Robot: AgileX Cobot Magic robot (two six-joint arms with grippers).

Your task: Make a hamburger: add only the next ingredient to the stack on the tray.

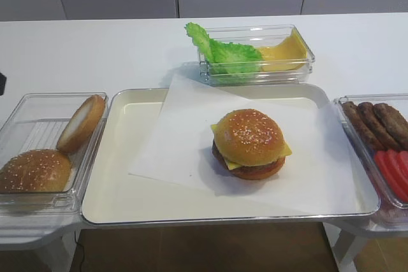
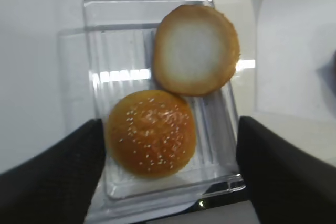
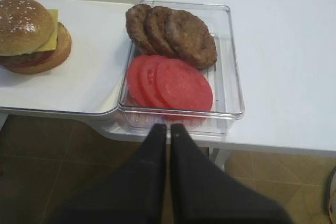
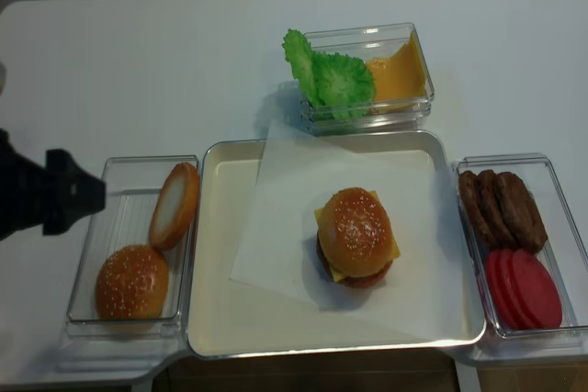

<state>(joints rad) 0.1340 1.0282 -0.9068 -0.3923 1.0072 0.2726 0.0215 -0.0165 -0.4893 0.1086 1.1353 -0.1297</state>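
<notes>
One sesame bun top [image 1: 249, 136] already caps stack on tray [image 1: 115, 202]; left gripper [image 2: 168, 177] spread, empty, left of tray; right gripper [image 3: 168, 127] clenched, empty.

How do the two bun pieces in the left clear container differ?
The golden-brown sesame-seeded domed bun top lies flat, dome up; the smooth seedless bun half leans tilted against the clear plastic container's right wall. The bun top shows a speckled crust; the bun half shows a pale cut face ringed by brown crust. Both are round, similar in width.
</notes>
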